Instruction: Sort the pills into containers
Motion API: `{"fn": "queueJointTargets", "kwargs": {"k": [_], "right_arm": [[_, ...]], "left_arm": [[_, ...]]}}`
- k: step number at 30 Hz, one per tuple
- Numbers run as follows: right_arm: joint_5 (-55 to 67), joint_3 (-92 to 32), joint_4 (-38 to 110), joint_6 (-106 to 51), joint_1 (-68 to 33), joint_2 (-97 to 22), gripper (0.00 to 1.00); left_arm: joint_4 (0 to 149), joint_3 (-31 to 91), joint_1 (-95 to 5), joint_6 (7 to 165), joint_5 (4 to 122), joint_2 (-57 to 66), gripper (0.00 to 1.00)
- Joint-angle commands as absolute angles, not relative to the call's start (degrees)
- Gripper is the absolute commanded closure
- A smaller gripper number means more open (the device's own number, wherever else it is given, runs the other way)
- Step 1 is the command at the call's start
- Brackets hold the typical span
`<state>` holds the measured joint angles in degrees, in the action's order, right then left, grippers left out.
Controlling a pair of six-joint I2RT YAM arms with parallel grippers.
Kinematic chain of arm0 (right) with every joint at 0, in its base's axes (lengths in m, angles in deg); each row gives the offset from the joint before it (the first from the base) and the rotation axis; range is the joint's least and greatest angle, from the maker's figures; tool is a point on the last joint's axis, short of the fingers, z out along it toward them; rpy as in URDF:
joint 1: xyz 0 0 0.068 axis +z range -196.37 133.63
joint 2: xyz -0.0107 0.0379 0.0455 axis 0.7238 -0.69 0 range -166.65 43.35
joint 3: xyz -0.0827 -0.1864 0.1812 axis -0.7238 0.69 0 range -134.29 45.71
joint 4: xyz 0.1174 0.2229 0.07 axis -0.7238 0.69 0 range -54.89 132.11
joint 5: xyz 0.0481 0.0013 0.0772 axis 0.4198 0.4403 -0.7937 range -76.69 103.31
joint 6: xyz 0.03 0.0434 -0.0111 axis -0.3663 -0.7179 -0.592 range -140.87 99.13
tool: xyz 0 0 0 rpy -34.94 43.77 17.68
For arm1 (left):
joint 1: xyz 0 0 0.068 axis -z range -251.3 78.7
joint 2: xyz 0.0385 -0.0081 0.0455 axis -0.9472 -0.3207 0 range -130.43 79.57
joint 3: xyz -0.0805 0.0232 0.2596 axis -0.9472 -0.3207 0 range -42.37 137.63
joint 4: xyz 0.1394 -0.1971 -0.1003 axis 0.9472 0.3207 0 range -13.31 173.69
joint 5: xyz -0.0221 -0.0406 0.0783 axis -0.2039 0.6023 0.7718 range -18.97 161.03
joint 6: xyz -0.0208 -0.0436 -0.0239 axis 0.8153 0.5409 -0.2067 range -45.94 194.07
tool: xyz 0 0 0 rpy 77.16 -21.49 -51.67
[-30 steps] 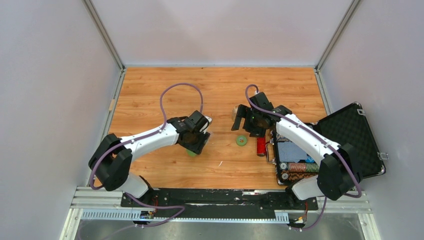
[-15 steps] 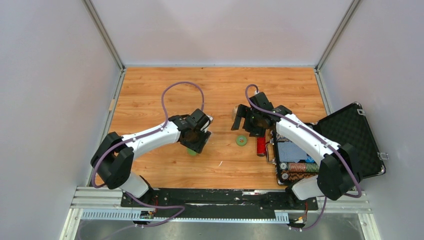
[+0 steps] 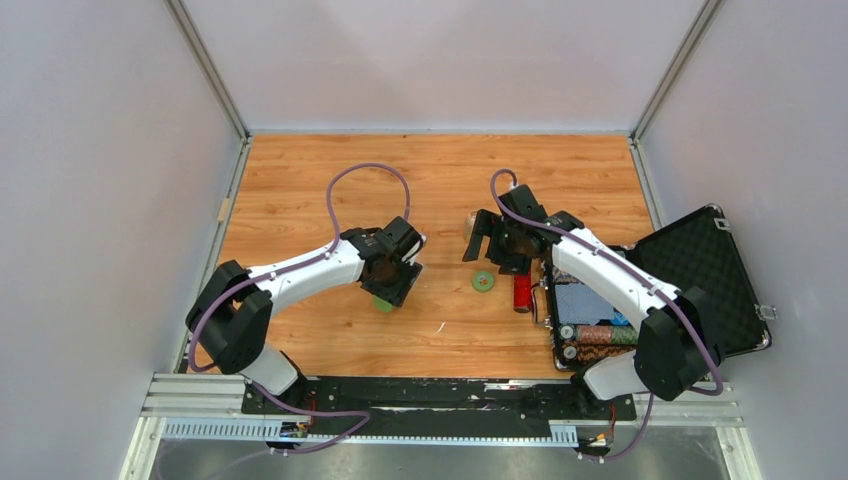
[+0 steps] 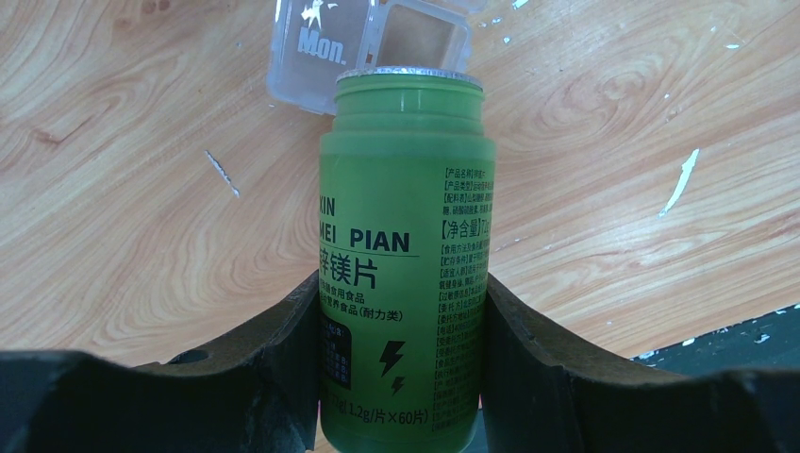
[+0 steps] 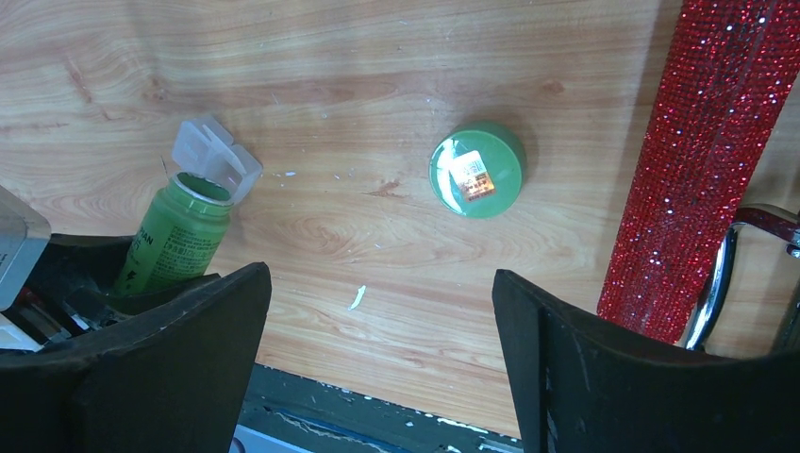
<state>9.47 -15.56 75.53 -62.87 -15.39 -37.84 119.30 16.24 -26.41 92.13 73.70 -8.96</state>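
In the top view, the left tool (image 3: 392,283) is seen low over the middle of the bench (image 3: 440,170), with a green bottle (image 3: 383,304) showing under it. The right tool (image 3: 489,238) is held above the bench further right, near a green cap (image 3: 483,281) and a red tube (image 3: 522,290). An opened black case (image 3: 700,265) is lying at the right edge.

In the left wrist view, the green bottle is clamped between both fingers (image 4: 278,354) of the left tool. Its cap is off and its mouth is open, with a silver rim. The container (image 4: 368,38), a small clear box marked "Mon.", is lying on the bench right at the bottle's mouth; contact cannot be made out.

In the right wrist view, the right tool's fingers (image 5: 585,368) are spread wide with nothing between them. The cap is seen flat on the bench, beside the glittery tube.
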Motion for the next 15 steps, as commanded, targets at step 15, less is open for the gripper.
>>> {"fn": "queueJointTargets", "kwargs": {"k": [15], "right_arm": [[9.2,-15.0,73.9,-63.5,-15.6,-36.3,0.11]], "left_arm": [[122.2,20.6,-26.2,91.6,74.8,-9.6,1.0]]}}
